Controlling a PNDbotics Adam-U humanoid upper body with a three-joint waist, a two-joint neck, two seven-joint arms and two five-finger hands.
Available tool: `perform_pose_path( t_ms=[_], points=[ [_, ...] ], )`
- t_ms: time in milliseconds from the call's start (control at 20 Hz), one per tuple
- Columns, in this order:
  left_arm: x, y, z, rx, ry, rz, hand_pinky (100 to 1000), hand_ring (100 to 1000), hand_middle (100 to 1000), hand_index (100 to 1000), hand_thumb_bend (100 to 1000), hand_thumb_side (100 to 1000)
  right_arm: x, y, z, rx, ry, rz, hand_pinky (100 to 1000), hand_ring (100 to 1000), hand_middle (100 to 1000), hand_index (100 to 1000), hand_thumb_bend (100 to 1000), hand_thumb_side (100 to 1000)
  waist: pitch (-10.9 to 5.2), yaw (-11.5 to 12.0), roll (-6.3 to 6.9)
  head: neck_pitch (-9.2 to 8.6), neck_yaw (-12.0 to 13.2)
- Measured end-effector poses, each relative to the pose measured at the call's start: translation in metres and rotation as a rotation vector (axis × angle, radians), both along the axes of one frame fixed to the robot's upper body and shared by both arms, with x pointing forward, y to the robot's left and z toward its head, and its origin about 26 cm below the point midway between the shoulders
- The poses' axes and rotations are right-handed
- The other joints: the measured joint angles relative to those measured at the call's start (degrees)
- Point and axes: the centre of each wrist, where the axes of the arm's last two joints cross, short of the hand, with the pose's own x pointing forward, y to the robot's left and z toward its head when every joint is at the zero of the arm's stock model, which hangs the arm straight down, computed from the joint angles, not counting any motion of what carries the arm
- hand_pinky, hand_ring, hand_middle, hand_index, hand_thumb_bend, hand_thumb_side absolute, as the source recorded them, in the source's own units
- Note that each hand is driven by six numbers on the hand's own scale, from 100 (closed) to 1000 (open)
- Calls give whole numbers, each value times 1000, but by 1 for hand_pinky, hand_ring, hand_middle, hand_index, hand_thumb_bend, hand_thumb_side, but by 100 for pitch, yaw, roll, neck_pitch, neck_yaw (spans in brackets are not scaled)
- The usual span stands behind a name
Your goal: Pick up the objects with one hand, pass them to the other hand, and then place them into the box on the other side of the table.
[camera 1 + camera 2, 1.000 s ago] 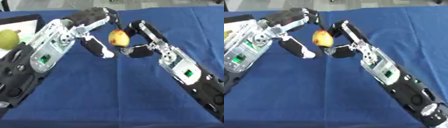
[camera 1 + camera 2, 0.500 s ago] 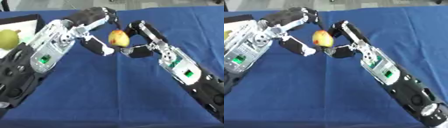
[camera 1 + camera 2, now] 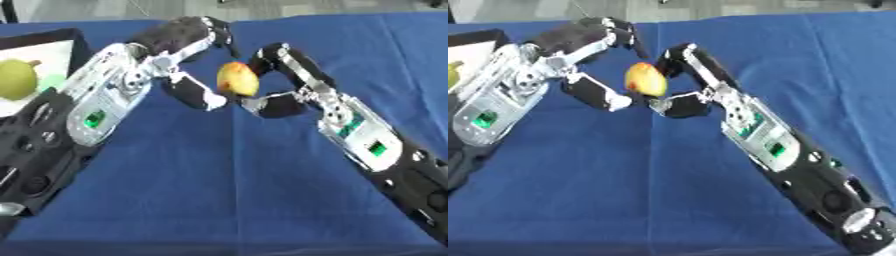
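Cloth (image 3: 219, 190): blue fabric, matt, covering the surface.
Fruit (image 3: 237, 79): yellow-red skin, smooth, slightly glossy.
Pear (image 3: 16, 79): green, smooth.
Arm shells (image 3: 105, 100): silver plastic or metal, shining.

Two hands, one yellow-red fruit (image 3: 236, 79), one green pear (image 3: 17, 79), seemingly one box (image 3: 52, 39).

blue tablecloth (image 3: 219, 185), grey floor (image 3: 289, 7) behind — prob. concrete

Your right hand (image 3: 278, 82) curled round yellow-red fruit (image 3: 236, 79), your left hand (image 3: 188, 60) at its nine o'clock, blue tablecloth (image 3: 219, 190), box (image 3: 44, 45) with green pear (image 3: 17, 79) at nine o'clock.
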Motion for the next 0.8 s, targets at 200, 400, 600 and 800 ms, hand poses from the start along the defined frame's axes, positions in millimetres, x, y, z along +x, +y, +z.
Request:
perform_pose_path(
  t_ms=[200,400,600,800],
  points=[
    [2,0,-2,0,-1,0,757,762,732,735,400,208,0,0,0,0,0,2,681,645,463,512,385,100,0,-3,0,0,1],
    [3,-1,-4,0,2,-4,754,757,723,713,348,198,0,0,0,-1,0,2,681,645,463,512,389,100,0,-6,0,0,1],
    [2,-2,-4,-21,1,-16,740,735,689,670,229,176,0,0,-1,-1,1,3,681,645,463,512,390,100,0,-9,3,0,1],
    [2,-2,-5,-59,2,-24,723,699,628,578,137,165,0,0,0,-1,0,4,681,645,463,512,391,100,0,-9,3,0,1]
  ],
)
